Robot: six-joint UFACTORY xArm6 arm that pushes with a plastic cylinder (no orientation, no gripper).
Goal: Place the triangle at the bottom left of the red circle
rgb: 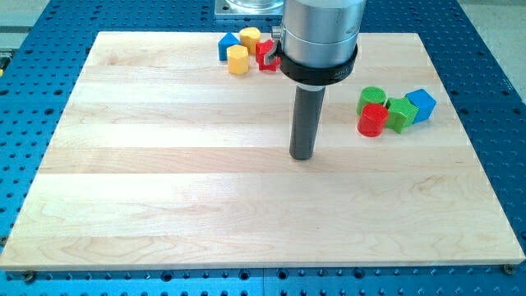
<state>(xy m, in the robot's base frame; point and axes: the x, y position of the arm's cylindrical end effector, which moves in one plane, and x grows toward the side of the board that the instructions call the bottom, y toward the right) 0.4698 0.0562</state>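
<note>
The red circle [372,121], a short red cylinder, stands at the view's right in a tight cluster. A blue triangle [227,45] sits near the view's top edge, left of centre. My tip [302,156] rests on the wooden board [164,181] near its middle. It is well left of the red circle and below and right of the blue triangle, touching no block.
Beside the blue triangle are a yellow block [249,37], a yellow cylinder [237,60] and a red block [265,53] partly hidden by the arm. By the red circle are a green cylinder [372,97], a green block [400,113] and a blue cube [421,104].
</note>
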